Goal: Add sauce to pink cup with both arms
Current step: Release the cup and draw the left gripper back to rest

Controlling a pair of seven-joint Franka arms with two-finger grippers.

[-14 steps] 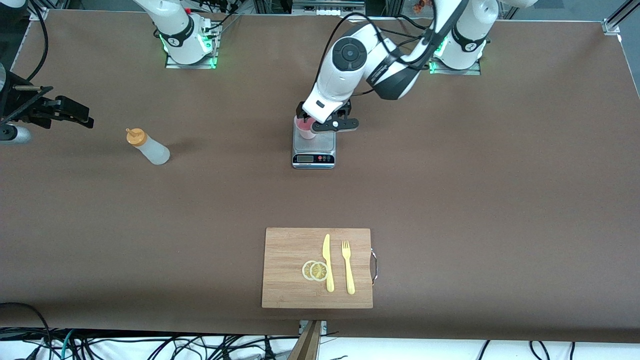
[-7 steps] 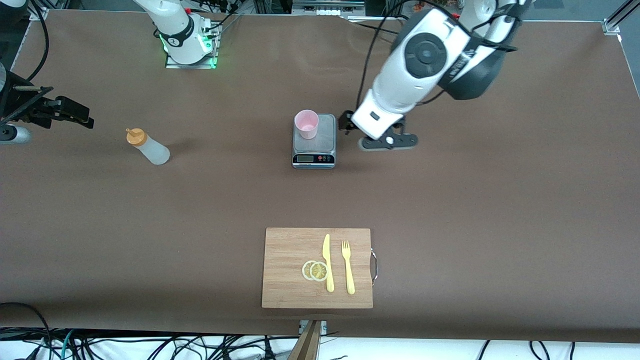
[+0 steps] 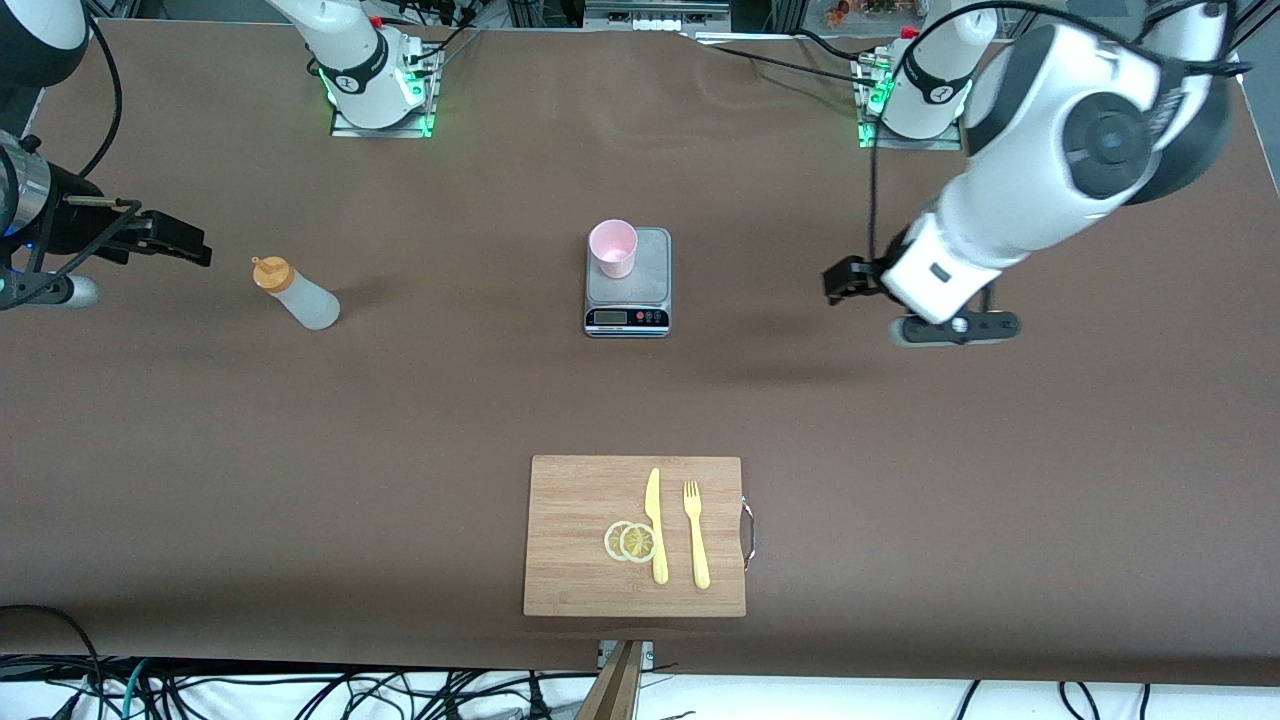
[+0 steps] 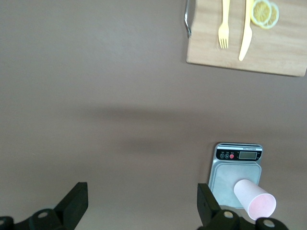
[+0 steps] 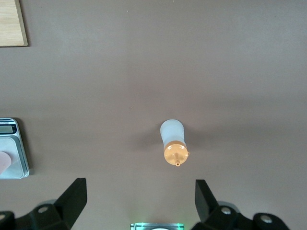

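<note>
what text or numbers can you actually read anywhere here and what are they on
None can be read.
Scale: its display and the marks by its buttons are too small to read.
Arm bases: each has a round mark on its black ring, too small to make out.
Sauce bottle, pink cup, cutting board: no lettering shows.

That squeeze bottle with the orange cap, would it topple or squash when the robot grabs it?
The sauce bottle stands upright, tall and narrow for its base, so a sideways nudge could probably tip it. Its translucent whitish wall looks like soft plastic, likely to give under a squeeze. Being round, it would probably roll if it fell.
</note>
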